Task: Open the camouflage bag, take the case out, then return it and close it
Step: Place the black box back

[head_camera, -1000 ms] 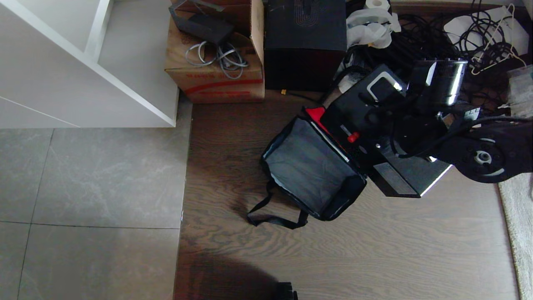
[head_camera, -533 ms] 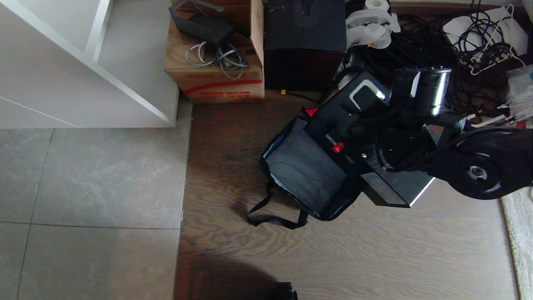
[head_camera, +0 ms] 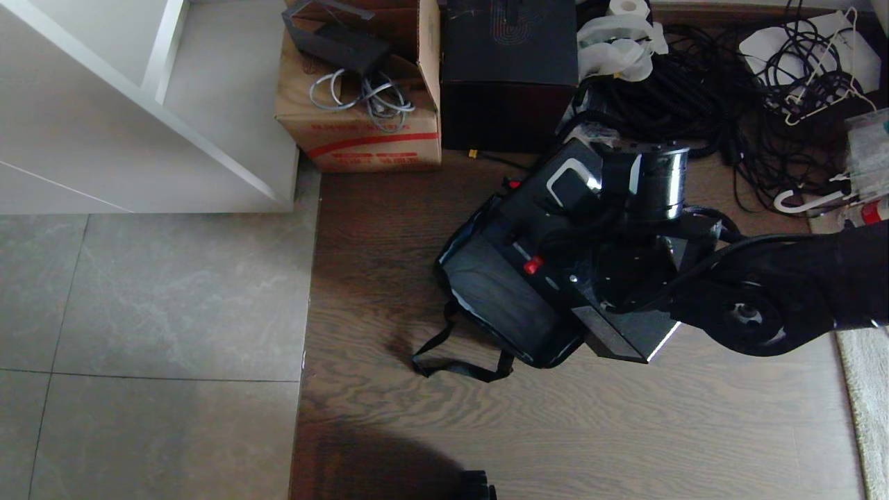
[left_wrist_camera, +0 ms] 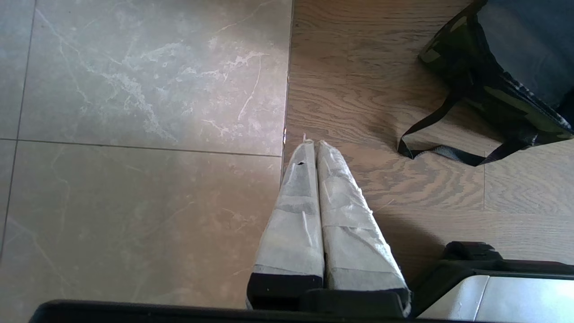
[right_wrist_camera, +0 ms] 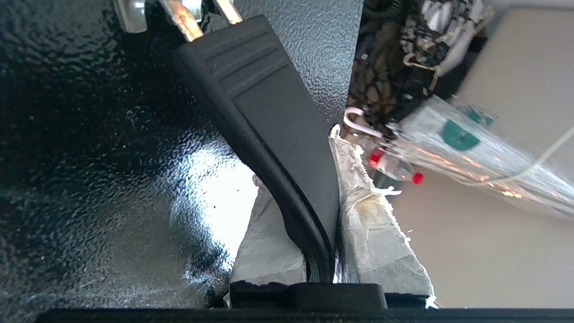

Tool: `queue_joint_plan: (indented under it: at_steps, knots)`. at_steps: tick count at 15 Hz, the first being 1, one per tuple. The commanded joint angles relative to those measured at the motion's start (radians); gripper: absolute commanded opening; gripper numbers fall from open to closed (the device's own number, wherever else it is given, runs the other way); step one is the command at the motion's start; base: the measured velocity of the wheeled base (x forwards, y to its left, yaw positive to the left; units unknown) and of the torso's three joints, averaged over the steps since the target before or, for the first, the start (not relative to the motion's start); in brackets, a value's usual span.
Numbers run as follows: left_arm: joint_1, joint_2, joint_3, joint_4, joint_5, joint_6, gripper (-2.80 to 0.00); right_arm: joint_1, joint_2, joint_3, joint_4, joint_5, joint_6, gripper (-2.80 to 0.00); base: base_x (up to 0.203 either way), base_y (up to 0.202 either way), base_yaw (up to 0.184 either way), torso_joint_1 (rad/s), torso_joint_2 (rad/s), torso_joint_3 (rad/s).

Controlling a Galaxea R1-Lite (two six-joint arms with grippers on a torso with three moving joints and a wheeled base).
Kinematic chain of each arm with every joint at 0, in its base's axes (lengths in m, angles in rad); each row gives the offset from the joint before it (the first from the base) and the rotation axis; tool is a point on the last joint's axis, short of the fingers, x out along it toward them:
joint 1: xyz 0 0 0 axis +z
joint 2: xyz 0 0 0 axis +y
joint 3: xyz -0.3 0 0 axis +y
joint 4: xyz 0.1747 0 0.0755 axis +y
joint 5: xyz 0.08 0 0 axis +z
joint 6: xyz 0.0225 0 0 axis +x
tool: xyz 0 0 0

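Taped right gripper (right_wrist_camera: 323, 224) clamps the case (head_camera: 555, 229) by its handle (right_wrist_camera: 264, 107) – above the camouflage bag (head_camera: 500, 298), for lowering in; left gripper (left_wrist_camera: 318, 148) pressed together.

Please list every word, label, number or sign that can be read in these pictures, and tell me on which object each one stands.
No text can be read with certainty.
cardboard box: red printed lines, too blurred to read.
black cube box: a thin line emblem, no letters.
plastic packet: green mark, too blurred to read.
case and camouflage bag: no text visible.
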Motion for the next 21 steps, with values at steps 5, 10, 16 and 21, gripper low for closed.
queue_joint_plan:
  at_steps: [5, 10, 16, 21]
  knots:
    - [0.000, 0.000, 0.000, 0.000, 0.000, 0.000, -2.80, 0.033, 0.087, -0.036, -0.004, -0.036, 0.015, -2.80, 0.000, 0.000, 0.000, 0.000, 0.00, 0.000]
    - [0.000, 0.000, 0.000, 0.000, 0.000, 0.000, -2.80, 0.058, 0.149, -0.111, -0.003, -0.050, 0.017, -2.80, 0.000, 0.000, 0.000, 0.000, 0.00, 0.000]
    - [0.000, 0.000, 0.000, 0.000, 0.000, 0.000, -2.80, 0.064, 0.235, -0.199, 0.000, -0.052, 0.017, -2.80, 0.000, 0.000, 0.000, 0.000, 0.00, 0.000]
    - [0.000, 0.000, 0.000, 0.000, 0.000, 0.000, -2.80, 0.065, 0.268, -0.218, -0.004, -0.081, 0.017, -2.80, 0.000, 0.000, 0.000, 0.000, 0.00, 0.000]
